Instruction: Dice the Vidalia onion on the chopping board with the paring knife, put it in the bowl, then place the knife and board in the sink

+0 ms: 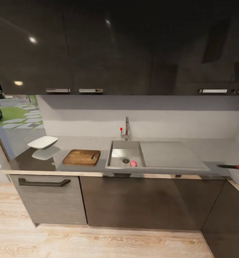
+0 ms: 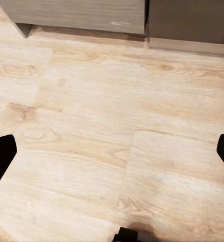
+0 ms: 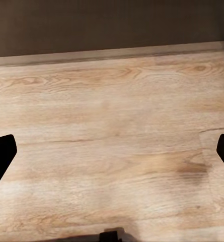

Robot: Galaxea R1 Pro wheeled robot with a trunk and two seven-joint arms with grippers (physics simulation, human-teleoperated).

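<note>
In the head view a small reddish Vidalia onion (image 1: 133,163) lies in the steel sink (image 1: 116,147), near its front right corner. On the grey countertop (image 1: 176,154) left of the sink rests the brown chopping board (image 1: 81,157). Further left stands the white bowl (image 1: 42,142). The paring knife (image 1: 233,166), dark blade and red handle, lies at the counter's far right. My left gripper (image 2: 112,154) and right gripper (image 3: 112,151) both hang open over wooden floor, holding nothing.
A tap (image 1: 126,129) rises behind the sink. Dark wall cabinets (image 1: 108,46) hang above, and base cabinets (image 1: 144,200) stand below the counter. Light wood floor (image 1: 98,243) lies between me and the cabinets. A window (image 1: 20,114) opens at the left.
</note>
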